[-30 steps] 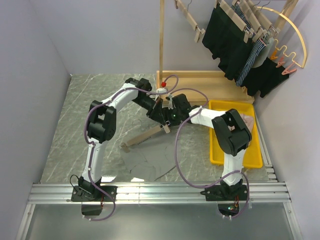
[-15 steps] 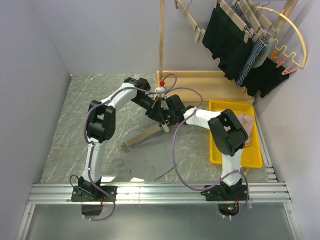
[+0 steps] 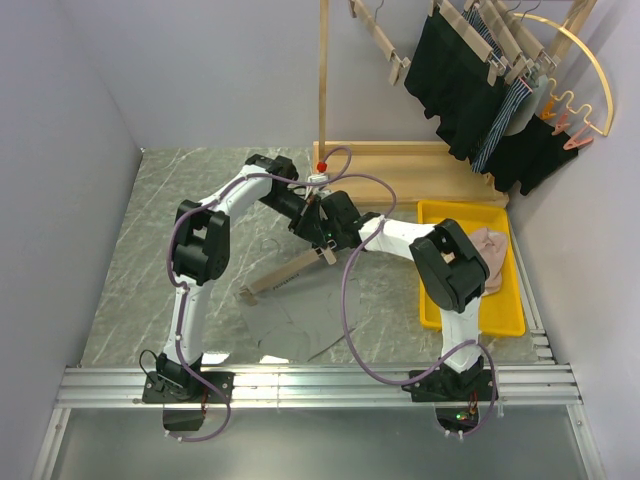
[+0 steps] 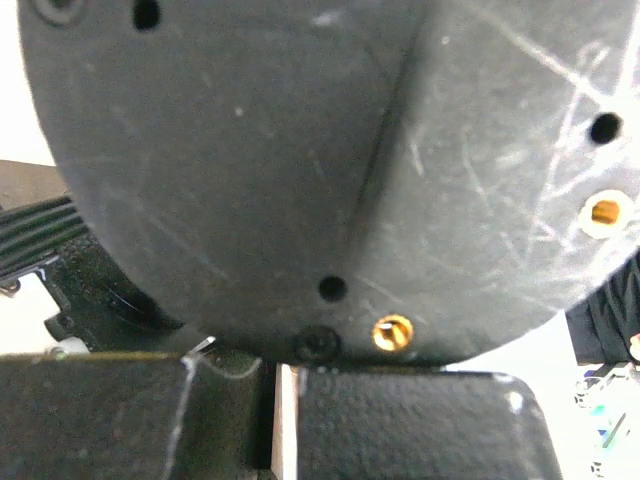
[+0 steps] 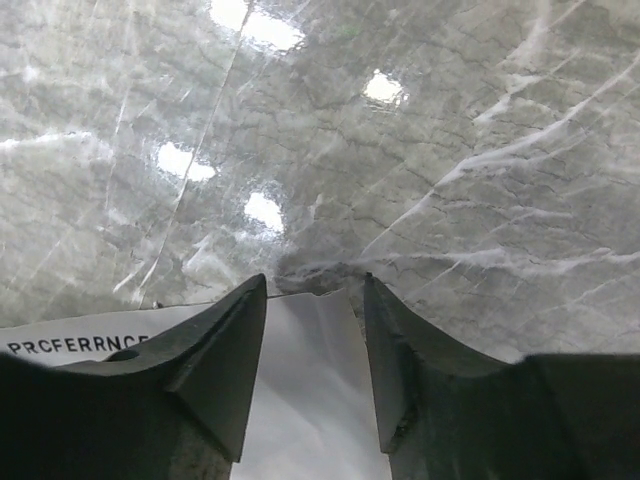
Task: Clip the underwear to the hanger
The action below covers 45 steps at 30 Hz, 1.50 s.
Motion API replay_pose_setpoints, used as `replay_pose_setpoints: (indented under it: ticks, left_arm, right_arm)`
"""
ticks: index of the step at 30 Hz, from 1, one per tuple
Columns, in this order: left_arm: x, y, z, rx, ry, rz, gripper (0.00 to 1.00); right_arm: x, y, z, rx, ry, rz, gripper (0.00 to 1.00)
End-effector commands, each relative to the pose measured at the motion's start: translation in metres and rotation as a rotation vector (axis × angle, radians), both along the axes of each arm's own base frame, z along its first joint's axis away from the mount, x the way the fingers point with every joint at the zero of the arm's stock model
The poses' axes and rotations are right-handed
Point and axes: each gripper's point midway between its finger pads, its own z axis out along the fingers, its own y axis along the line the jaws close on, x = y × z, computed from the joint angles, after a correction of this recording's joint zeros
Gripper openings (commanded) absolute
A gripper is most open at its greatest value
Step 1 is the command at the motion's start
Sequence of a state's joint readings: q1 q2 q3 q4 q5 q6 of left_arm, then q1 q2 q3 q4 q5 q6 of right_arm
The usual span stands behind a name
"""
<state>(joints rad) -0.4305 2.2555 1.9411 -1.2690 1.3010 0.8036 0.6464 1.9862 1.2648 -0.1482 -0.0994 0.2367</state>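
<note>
The hanger (image 3: 290, 270) is a pale wooden bar slanting from the table up to the right. Its raised right end is where both grippers meet. My left gripper (image 3: 312, 228) is shut on that end. In the left wrist view a thin pale wood strip (image 4: 284, 420) is pinched between its fingers (image 4: 400, 425), and a dark round body (image 4: 330, 150) fills the rest. My right gripper (image 3: 326, 232) crowds against the left one. Its fingers (image 5: 215, 360) stand apart with the edge of the grey underwear and bare table seen between them. The grey underwear (image 3: 295, 320) lies flat on the table below the hanger.
A yellow tray (image 3: 432, 300) at the right holds a beige-pink garment (image 3: 490, 250). Behind the arms stand a wooden rack base (image 3: 420, 165) and its pole (image 3: 323, 80). Black garments (image 3: 460, 80) and a yellow hoop hanger (image 3: 590, 70) hang at the top right.
My right gripper has shifted left and now sits tight against the left gripper at the hanger's raised end. The left arm, hanger and underwear have hardly moved.
</note>
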Motion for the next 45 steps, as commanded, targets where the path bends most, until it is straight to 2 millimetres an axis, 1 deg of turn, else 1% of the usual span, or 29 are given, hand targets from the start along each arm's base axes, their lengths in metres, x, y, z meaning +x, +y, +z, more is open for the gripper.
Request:
replay_pose_setpoints:
  ticks: [1, 4, 5, 7, 8, 12, 14, 20, 24, 26, 31, 32, 33, 35, 39, 43, 45]
  left_arm:
    - [0.005, -0.003, 0.021, -0.074, -0.079, -0.004, 0.00]
    - [0.005, -0.003, 0.022, -0.076, -0.079, -0.004, 0.00]
    - [0.005, -0.004, 0.022, -0.075, -0.080, -0.005, 0.00]
    - [0.005, -0.003, 0.021, -0.073, -0.079, -0.004, 0.00]
    - [0.004, -0.003, 0.021, -0.072, -0.078, -0.006, 0.00]
    - [0.004, -0.003, 0.021, -0.076, -0.078, -0.006, 0.00]
    - [0.004, -0.003, 0.020, -0.074, -0.078, -0.006, 0.00]
    - [0.005, -0.003, 0.020, -0.076, -0.078, -0.004, 0.00]
    - [0.005, -0.003, 0.020, -0.073, -0.079, -0.003, 0.00]
    - [0.005, -0.003, 0.019, -0.072, -0.074, -0.002, 0.00]
    - [0.006, -0.001, 0.018, -0.070, -0.072, 0.001, 0.00]
    - [0.006, -0.002, 0.019, -0.072, -0.074, -0.001, 0.00]
    - [0.006, -0.001, 0.018, -0.069, -0.071, 0.002, 0.00]
    - [0.007, -0.002, 0.020, -0.073, -0.073, 0.003, 0.00]
    - [0.007, 0.000, 0.021, -0.077, -0.074, 0.004, 0.00]
    - [0.006, 0.001, 0.022, -0.080, -0.084, -0.001, 0.00]
    - [0.006, 0.001, 0.023, -0.079, -0.090, 0.002, 0.00]
  right_arm:
    - [-0.031, -0.018, -0.029, -0.092, 0.118, 0.034, 0.53]
    - [-0.027, -0.014, -0.022, -0.057, 0.130, 0.047, 0.54]
    - [-0.029, -0.013, -0.021, -0.047, 0.138, 0.059, 0.53]
    - [-0.029, -0.016, -0.020, -0.042, 0.142, 0.067, 0.49]
    - [-0.030, -0.016, -0.016, -0.034, 0.135, 0.077, 0.47]
    - [-0.038, -0.022, -0.017, -0.043, 0.135, 0.107, 0.46]
    - [-0.038, -0.023, -0.017, -0.047, 0.135, 0.108, 0.46]
    - [-0.036, -0.028, -0.027, -0.102, 0.108, 0.100, 0.46]
    - [-0.037, -0.039, -0.043, -0.167, 0.101, 0.100, 0.44]
    - [-0.039, -0.046, -0.051, -0.200, 0.104, 0.097, 0.43]
    - [-0.045, -0.046, -0.061, -0.237, 0.121, 0.098, 0.43]
    - [-0.046, -0.049, -0.063, -0.254, 0.130, 0.094, 0.43]
    - [-0.047, -0.046, -0.063, -0.257, 0.132, 0.095, 0.43]
    - [-0.052, -0.049, -0.068, -0.274, 0.156, 0.094, 0.43]
    - [-0.059, -0.049, -0.072, -0.274, 0.181, 0.092, 0.43]
    - [-0.063, -0.048, -0.070, -0.246, 0.175, 0.097, 0.42]
    - [-0.065, -0.048, -0.072, -0.249, 0.186, 0.100, 0.40]
